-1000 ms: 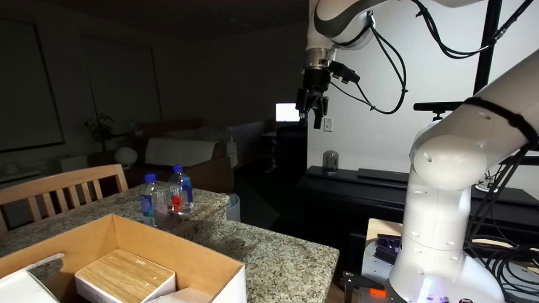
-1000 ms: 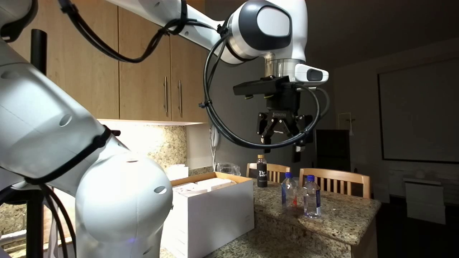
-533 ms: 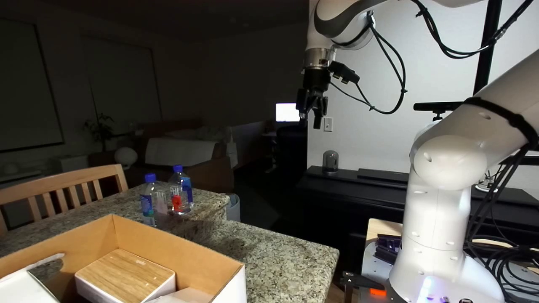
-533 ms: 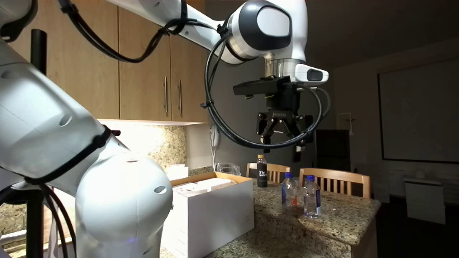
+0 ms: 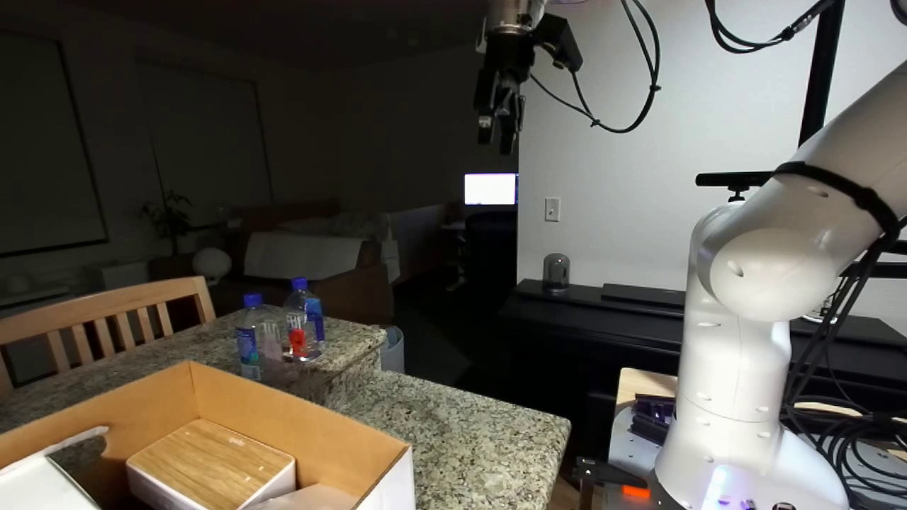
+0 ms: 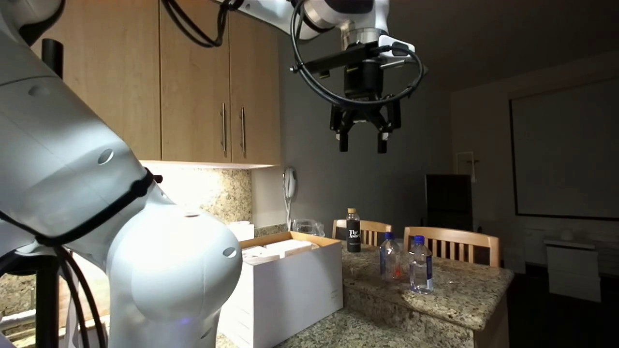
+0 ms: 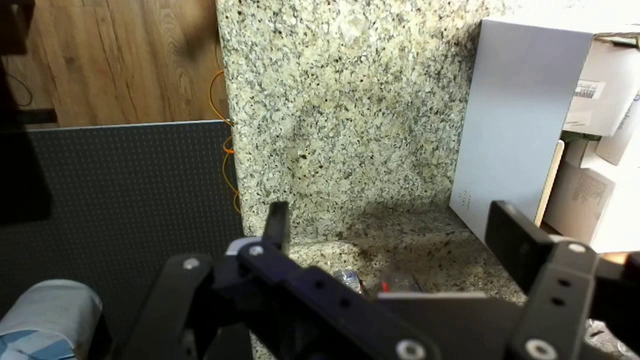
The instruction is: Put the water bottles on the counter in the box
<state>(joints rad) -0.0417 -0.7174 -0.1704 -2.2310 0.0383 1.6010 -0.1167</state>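
Two clear water bottles with blue caps stand upright on the raised part of the granite counter (image 5: 468, 439). In an exterior view one bottle (image 5: 248, 340) is beside the other bottle (image 5: 303, 326); both also show in an exterior view as a bottle (image 6: 389, 256) and a bottle (image 6: 421, 270). The wrist view shows them partly behind my gripper (image 7: 395, 225), one as a clear bottle (image 7: 348, 281). The large box (image 6: 297, 290), white outside and tan inside, stands on the lower counter. My gripper (image 6: 362, 145) is open and empty, high above the counter and bottles.
The box holds a wood-topped white carton (image 5: 212, 464) and other packages. A dark bottle with a wooden cap (image 6: 353, 234) stands on the counter behind the box. Wooden chairs (image 6: 454, 241) stand along the far edge. The counter has a step between two levels.
My gripper has risen well above where it was half a second ago and shifted left in both exterior views. It stays open. The bottles and the box have not moved.
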